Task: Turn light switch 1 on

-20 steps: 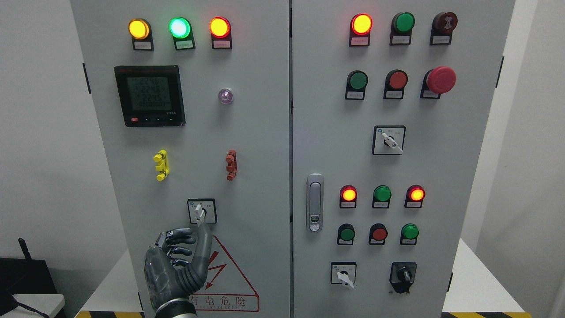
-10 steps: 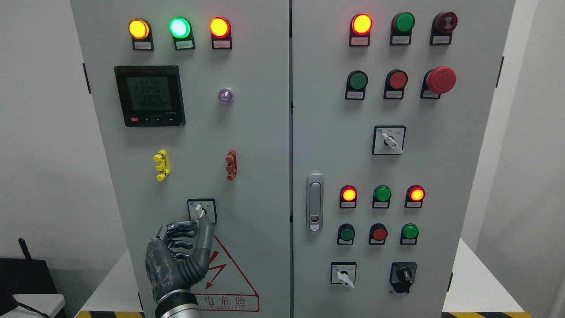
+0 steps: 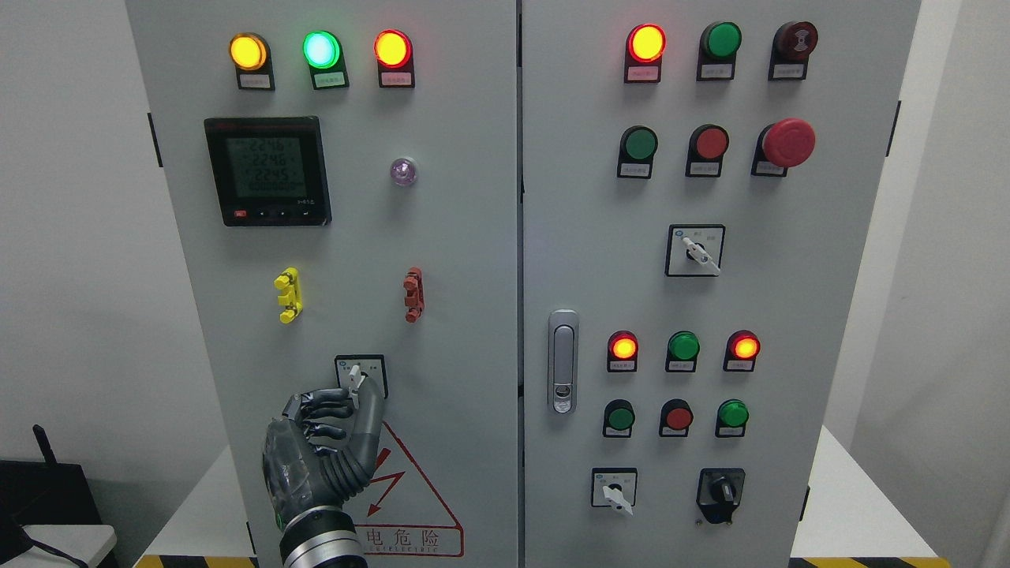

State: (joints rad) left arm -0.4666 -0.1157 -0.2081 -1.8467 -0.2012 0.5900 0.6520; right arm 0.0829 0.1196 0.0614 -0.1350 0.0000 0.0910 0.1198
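- One dark metal left hand (image 3: 319, 450) is pinching the white rotary switch lever (image 3: 356, 382), fingers narrow, at 7 o'clock on the grey left cabinet door (image 3: 442, 237).
- Risking slip: thin grip, lever barely pinched.

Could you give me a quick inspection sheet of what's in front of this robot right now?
Surface: grey control cabinet, two doors, lamps lit.
Job's things: rotary switch low on the left door, white lever roughly upright.
Clutter: nothing seen.
Robot hands: left robot hand raised just under the rotary switch, fingers curled, thumb at the lever; grip on it unclear. Right one not in view.
Cables: dark cable at lower left.
Surroundings: white walls, digital meter, door handle, red mushroom button.
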